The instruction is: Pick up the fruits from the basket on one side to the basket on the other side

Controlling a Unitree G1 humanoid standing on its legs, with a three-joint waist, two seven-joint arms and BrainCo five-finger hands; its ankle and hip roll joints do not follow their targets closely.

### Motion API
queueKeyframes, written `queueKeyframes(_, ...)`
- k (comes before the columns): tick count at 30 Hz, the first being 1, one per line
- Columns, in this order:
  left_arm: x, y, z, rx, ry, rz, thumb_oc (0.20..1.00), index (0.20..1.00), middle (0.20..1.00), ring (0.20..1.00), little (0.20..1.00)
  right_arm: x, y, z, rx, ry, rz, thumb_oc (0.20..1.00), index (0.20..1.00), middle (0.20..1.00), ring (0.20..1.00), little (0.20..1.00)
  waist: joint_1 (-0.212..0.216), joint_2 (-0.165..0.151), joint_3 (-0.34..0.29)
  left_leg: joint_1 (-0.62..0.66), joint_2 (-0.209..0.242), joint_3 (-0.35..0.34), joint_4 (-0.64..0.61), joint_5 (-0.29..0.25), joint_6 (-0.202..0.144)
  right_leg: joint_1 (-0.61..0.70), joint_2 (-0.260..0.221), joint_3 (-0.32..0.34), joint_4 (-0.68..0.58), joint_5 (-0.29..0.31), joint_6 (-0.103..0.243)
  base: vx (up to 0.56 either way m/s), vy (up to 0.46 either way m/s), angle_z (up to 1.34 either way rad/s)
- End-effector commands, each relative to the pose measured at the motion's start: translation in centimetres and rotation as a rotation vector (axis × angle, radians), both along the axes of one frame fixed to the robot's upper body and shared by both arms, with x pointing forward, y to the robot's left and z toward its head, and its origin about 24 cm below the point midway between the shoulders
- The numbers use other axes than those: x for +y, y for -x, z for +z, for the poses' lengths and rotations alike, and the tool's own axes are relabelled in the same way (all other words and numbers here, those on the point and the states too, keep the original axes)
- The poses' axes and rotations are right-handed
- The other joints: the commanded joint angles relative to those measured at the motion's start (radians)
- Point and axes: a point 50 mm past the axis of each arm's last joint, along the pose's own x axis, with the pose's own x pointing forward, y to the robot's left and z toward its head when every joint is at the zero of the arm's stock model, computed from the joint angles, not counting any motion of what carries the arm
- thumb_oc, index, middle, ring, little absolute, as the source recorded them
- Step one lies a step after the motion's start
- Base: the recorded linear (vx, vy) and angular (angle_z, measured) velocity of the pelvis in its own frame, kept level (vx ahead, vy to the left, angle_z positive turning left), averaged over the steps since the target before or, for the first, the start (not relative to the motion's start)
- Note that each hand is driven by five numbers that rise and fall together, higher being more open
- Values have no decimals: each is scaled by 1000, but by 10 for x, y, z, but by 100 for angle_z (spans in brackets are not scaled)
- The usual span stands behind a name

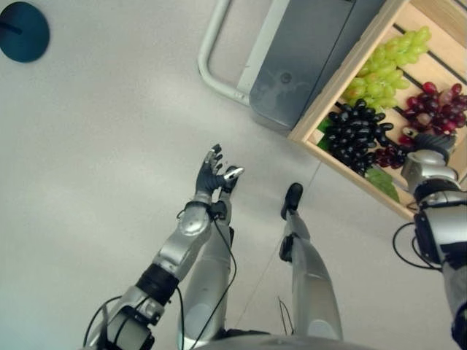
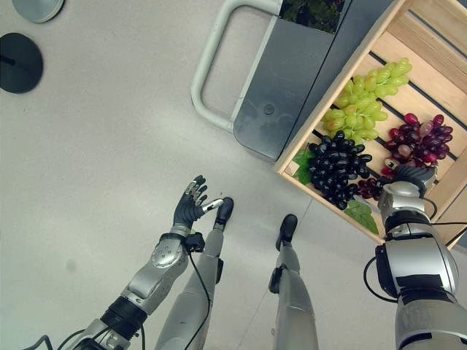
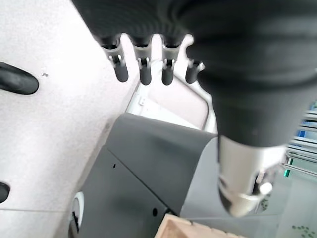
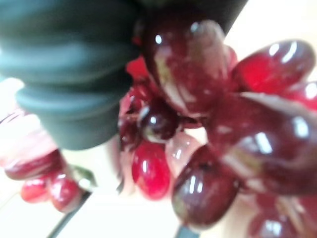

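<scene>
Overhead, the pale speckled floor [image 1: 109, 146] spreads wide and bare to the left of the robot, with a dark round disc [image 1: 22, 30] lying on it at the far left edge. No writing can be made out on anything.

To the right stands a wooden crate [image 2: 321, 109] with a slatted bottom, its near rim running diagonally. Three grape bunches lie in it: green grapes [image 2: 365, 95] farthest in, black grapes [image 2: 336, 169] by the near rim with green leaves beside them, and red grapes [image 2: 419, 138] toward the right. A grey box [image 2: 281, 87] with a white tubular handle [image 2: 211, 65] sits just beside the crate's left wall.

The right hand [image 2: 412, 175] is inside the crate at the red grapes; its wrist view shows the berries pressed close against the dark cover, but whether the fingers grip them cannot be told.

The left hand [image 1: 215, 173] hangs over open floor, well apart from the crate, fingers [image 3: 144, 69] straight and spread, holding nothing.
</scene>
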Motion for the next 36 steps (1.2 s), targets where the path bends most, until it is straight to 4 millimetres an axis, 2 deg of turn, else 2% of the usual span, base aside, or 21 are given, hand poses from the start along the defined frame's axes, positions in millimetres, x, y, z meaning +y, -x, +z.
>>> queueKeyframes(1,-23,4,27,-113,82,-77,1000,1000,1000,1000,1000,22,-16,7,-79,-47,98,200,200,200,200,200,20,77,-18,-43,-13,74,54,-77,-21,42,-34,1,70,-165,47,-2,10,3)
queueKeyframes(8,-22,1,29,-116,86,-69,1000,1000,1000,1000,1000,43,-23,-5,-123,-98,133,200,200,200,200,200,20,87,-18,-33,-18,78,52,-76,-17,52,-50,-7,72,-163,50,-15,20,3)
queueKeyframes(13,-16,-1,29,-119,89,-34,1000,1000,1000,1000,1000,68,-25,-24,-178,-122,201,200,200,200,200,200,-3,70,-18,-21,-20,89,53,-77,-15,60,-59,-5,71,-156,54,-24,31,4)
queueKeyframes(14,-16,0,28,-113,89,-34,1000,1000,1000,1000,1000,68,-24,-26,-173,-123,200,200,200,200,200,200,-3,69,-18,-11,-20,90,53,-85,-16,69,-60,-4,73,-165,54,0,0,0)
queueKeyframes(16,-10,-3,29,-119,86,0,1000,1000,1000,1000,1000,88,-21,-41,-232,-147,243,200,200,200,200,200,-29,52,-18,-12,-20,97,50,-77,-14,70,-65,0,62,-147,58,-37,45,1)
queueKeyframes(18,-9,-2,28,-117,84,1,1000,1000,1000,1000,1000,89,-20,-43,-231,-149,243,200,200,200,200,200,-29,50,-18,-9,-20,98,49,-77,-14,73,-66,0,61,-147,58,-20,17,2)
queueKeyframes(19,-6,-2,25,-107,87,20,1000,1000,1000,1000,1000,98,-14,-54,-256,-178,248,200,200,200,200,200,-43,41,-18,9,-22,103,47,-86,-13,87,-71,3,60,-151,60,-30,41,0)
queueKeyframes(25,1,-4,20,-86,85,58,1000,1000,1000,1000,1000,129,4,-79,-343,-276,322,200,200,200,200,200,-84,29,-18,60,-30,127,42,-93,-5,123,-89,13,65,-147,66,-30,67,-2)
queueKeyframes(29,9,-5,19,-87,77,82,1000,1000,1000,1000,1000,140,16,-83,-418,-314,373,200,200,200,200,200,-109,23,-18,102,-39,145,42,-104,2,150,-103,26,70,-142,75,-28,83,-1)
queueKeyframes(33,20,-5,18,-89,80,121,1000,1000,1000,1000,1000,146,31,-76,-522,-324,434,200,200,200,200,200,-134,5,-18,156,-48,164,53,-120,12,193,-114,36,80,-143,80,-28,56,-6)
queueKeyframes(36,24,-4,18,-90,75,126,1000,1000,1000,1000,1000,148,35,-70,-559,-318,465,200,200,200,200,200,-141,-2,-18,181,-48,173,56,-127,16,213,-116,42,84,-142,83,-10,35,3)
